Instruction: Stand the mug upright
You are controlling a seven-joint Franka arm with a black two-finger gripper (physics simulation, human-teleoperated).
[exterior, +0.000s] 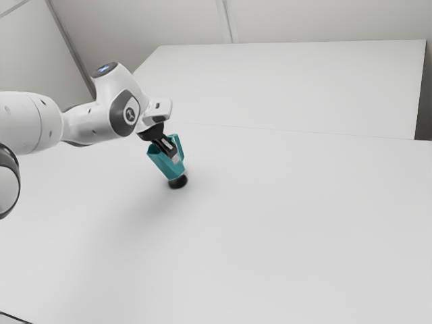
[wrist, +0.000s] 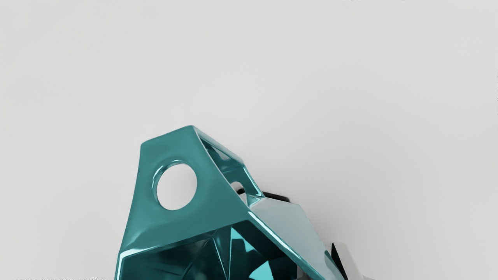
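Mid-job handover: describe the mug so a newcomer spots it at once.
Over the white table, follow the white arm from the exterior view's left to its black gripper. The mug is right there, tilted: glossy, angular, a round hole through one flat part. Its teal colour sets it apart from arm and gripper.

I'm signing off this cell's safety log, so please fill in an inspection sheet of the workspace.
Surface: white table, thin seam across it.
Job's things: teal mug, tilted, not upright; dark patch at its lower end, base or shadow unclear.
Clutter: nothing seen.
Gripper: black gripper at the mug; grip unclear.
Cables: thin dark line in the exterior view's lower left corner, cable or edge unclear.
Surroundings: pale walls.
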